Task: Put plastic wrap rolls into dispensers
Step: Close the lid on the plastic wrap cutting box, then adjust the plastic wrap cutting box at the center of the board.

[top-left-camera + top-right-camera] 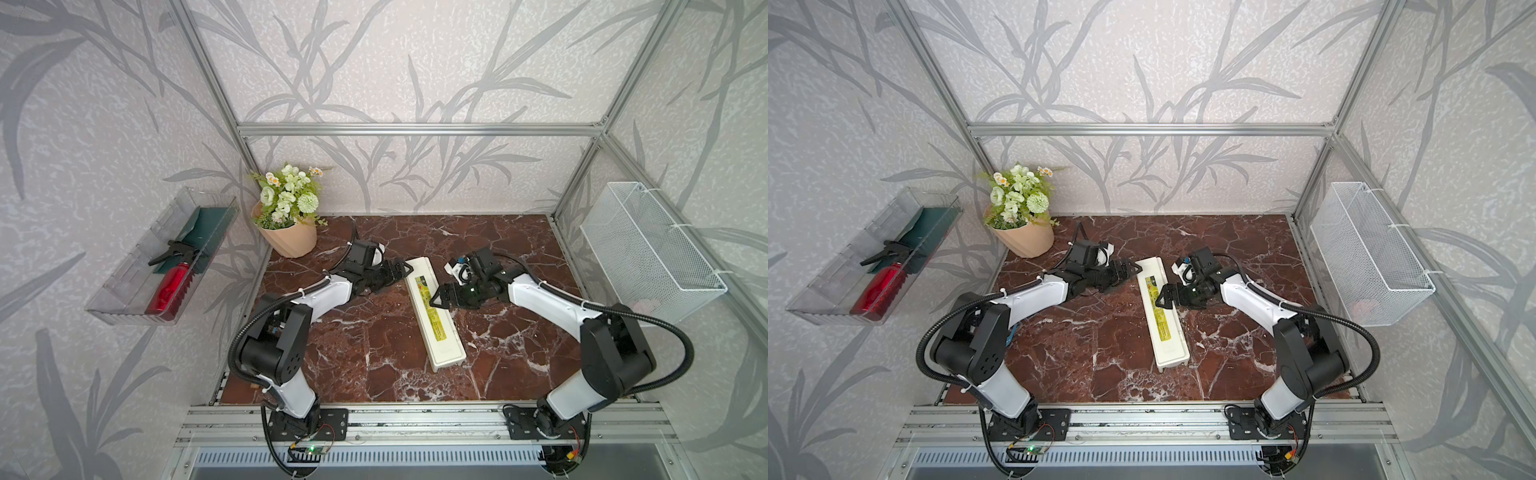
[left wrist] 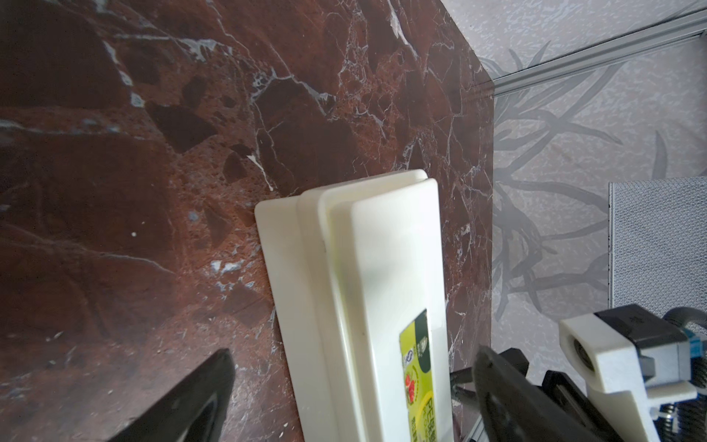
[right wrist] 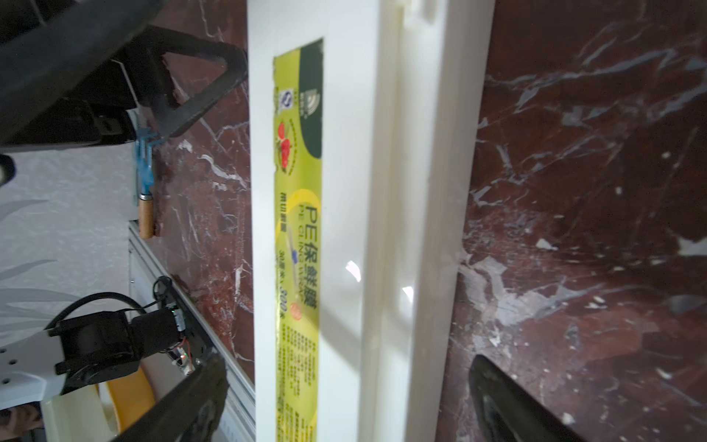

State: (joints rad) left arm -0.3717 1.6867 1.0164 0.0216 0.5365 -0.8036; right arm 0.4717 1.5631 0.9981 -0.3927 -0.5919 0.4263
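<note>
Status: long cream-white plastic dispenser (image 1: 441,332) closed | left gripper (image 1: 404,268) jaws released, at far end | right gripper (image 1: 437,298) jaws released, astride far half

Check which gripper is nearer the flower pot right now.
Left. The left gripper is open at the dispenser's far end, on the flower pot's side; the right gripper is open over the dispenser's label, on the opposite side.
</note>
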